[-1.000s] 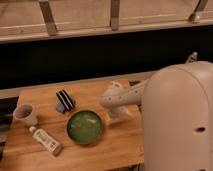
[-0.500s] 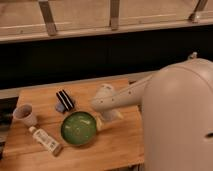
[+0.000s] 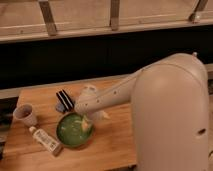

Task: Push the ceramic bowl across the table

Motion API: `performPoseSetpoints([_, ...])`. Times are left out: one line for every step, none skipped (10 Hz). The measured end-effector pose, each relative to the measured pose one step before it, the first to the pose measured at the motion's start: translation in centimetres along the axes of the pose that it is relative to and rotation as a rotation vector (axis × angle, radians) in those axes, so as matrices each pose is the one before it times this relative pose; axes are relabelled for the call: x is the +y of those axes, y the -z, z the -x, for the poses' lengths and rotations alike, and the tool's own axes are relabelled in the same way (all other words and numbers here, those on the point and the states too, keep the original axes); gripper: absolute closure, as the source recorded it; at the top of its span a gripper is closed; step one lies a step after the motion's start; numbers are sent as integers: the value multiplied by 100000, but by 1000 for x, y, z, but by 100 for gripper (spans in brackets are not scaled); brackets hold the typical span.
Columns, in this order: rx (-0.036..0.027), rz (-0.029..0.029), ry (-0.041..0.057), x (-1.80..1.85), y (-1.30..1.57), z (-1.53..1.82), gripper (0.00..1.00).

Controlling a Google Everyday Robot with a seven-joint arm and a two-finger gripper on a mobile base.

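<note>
Gripper [image 3: 88, 121]: at the end of the pale arm [image 3: 107, 97], reaching in from the right and down to the right-hand side of the ceramic bowl [image 3: 74, 130]; it appears to sit at or just over the bowl's rim. The gripper is wide open and grips nothing

Ceramic bowl: glossy green, shallow, lying flat on the table [image 3: 112, 145], toward the front left of the top. It looks empty

Neighbours, left of the bowl: a white tube-like bottle [image 3: 45, 140] lying on its side, close to the bowl's left rim, possibly touching; a small pale cup [image 3: 25, 114] standing upright further left, near the table's edge. Behind the bowl: a dark striped packet [image 3: 64, 100], near but apart from the rim

Robot body [image 3: 172, 115]: large, rounded, filling the right side, hiding that end of the table

Handling note, my own judgement: the leftward push is over, the gripper raised over the bowl. In any further push, keep contact low on the bowl's wall instead of on top of the rim, so it slides and does not tip. Go slow and level. The bottle lies in the path and would be shoved along, then the cup; angling slightly toward the front would spare only the cup. Glazed ware on wood may skid and turn off the contact point
</note>
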Motion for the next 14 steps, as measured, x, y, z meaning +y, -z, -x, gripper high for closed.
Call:
performPoseSetpoints([-614, 929, 666, 522, -124, 304, 20])
performPoseSetpoints([-1026, 1499, 655, 559, 42, 345, 20])
performPoseSetpoints([-1346, 1990, 1105, 706, 146, 366, 20])
performPoseSetpoints([-1877, 2966, 1063, 881, 340, 439, 20])
performPoseSetpoints([-1133, 1768, 695, 597, 179, 193, 20])
performPoseSetpoints([-1167, 1377, 1131, 590, 264, 216, 20])
performPoseSetpoints([-1680, -1766, 1399, 252, 443, 232, 20])
performPoseSetpoints([-1252, -2099, -25, -110, 571, 177, 20])
performPoseSetpoints([-1941, -5500, -2024, -1415, 1509, 66, 20])
performPoseSetpoints([-1369, -4350, -2773, -2129, 1056, -32, 20])
performPoseSetpoints([-1117, -4065, -3363, -2537, 705, -261, 20])
performPoseSetpoints([-917, -3545, -3308, -2402, 380, -291, 20])
performPoseSetpoints([-368, -3356, -3897, -2616, 27, -256, 20])
performPoseSetpoints([813, -3001, -3939, -2508, -520, -184, 20])
